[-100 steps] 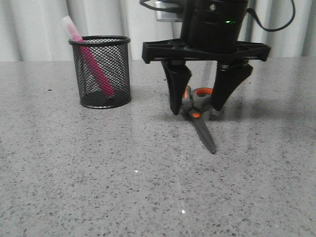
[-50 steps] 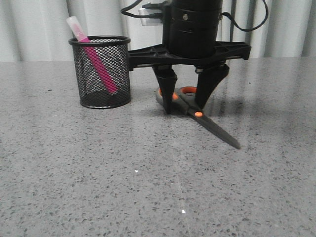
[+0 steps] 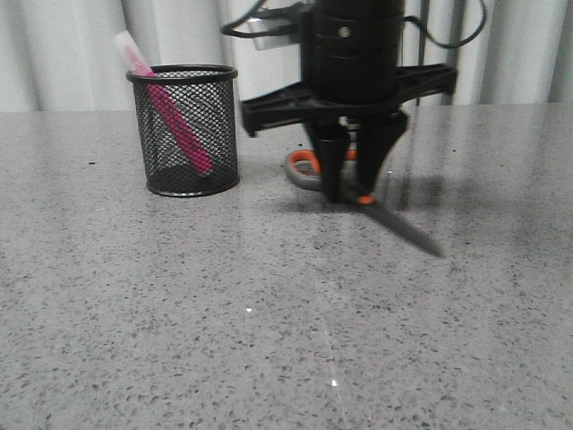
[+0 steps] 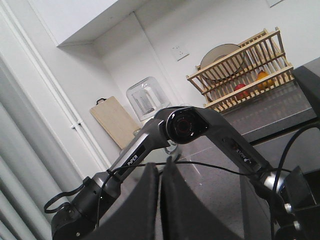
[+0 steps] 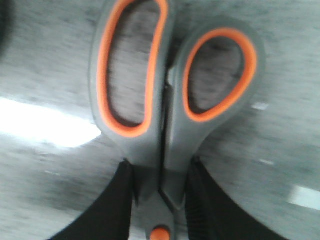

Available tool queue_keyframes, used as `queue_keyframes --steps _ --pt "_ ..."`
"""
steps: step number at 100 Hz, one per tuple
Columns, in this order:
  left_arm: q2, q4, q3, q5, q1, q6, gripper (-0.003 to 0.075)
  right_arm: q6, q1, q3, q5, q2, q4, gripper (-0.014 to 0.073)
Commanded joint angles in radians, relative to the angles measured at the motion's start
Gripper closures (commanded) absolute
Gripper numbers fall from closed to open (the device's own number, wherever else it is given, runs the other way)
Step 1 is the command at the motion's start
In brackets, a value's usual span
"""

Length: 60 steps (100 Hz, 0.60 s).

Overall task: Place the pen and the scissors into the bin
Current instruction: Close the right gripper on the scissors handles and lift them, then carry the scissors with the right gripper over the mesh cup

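Orange pivot dot (image 5: 160, 233) between pincer (image 5: 159, 200) fingers

One pen (image 3: 170, 112), one scissors (image 3: 376, 202), one bin (image 3: 185, 130) — three things.

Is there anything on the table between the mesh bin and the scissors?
No. The front view shows only bare grey table between the bin, pen inside, and the scissors, which the right gripper straddles near the pivot.
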Motion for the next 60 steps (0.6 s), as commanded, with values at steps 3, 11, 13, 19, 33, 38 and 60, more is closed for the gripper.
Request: queue_keyframes --steps 3,11,13,19,33,38,60 --pt "0.018 -0.051 -0.017 -0.032 -0.009 -0.017 0.0739 -0.019 -0.008 -0.020 -0.003 -0.154 -0.097 0.0662" --pt "0.018 -0.051 -0.017 -0.034 -0.009 -0.017 0.0739 -0.019 -0.008 -0.020 -0.049 -0.234 -0.103 0.0662" --pt "0.018 -0.049 -0.017 -0.038 -0.009 -0.017 0.0739 -0.019 -0.008 -0.020 -0.060 -0.257 -0.103 0.0662" --pt "0.018 -0.045 -0.017 -0.056 -0.009 -0.017 0.0739 -0.019 -0.007 -0.020 -0.127 -0.312 -0.099 0.0662" --pt "0.018 -0.045 -0.017 -0.087 -0.009 -0.017 0.0739 -0.019 -0.007 -0.018 -0.341 -0.415 -0.074 0.0662" --pt "0.018 -0.045 -0.017 -0.089 -0.009 -0.017 0.0739 -0.019 -0.007 -0.004 -0.458 -0.435 -0.070 0.0662" --pt "0.018 -0.043 -0.017 -0.082 -0.009 -0.017 0.0739 -0.019 -0.007 0.188 -1.122 -0.445 -0.005 0.0662"
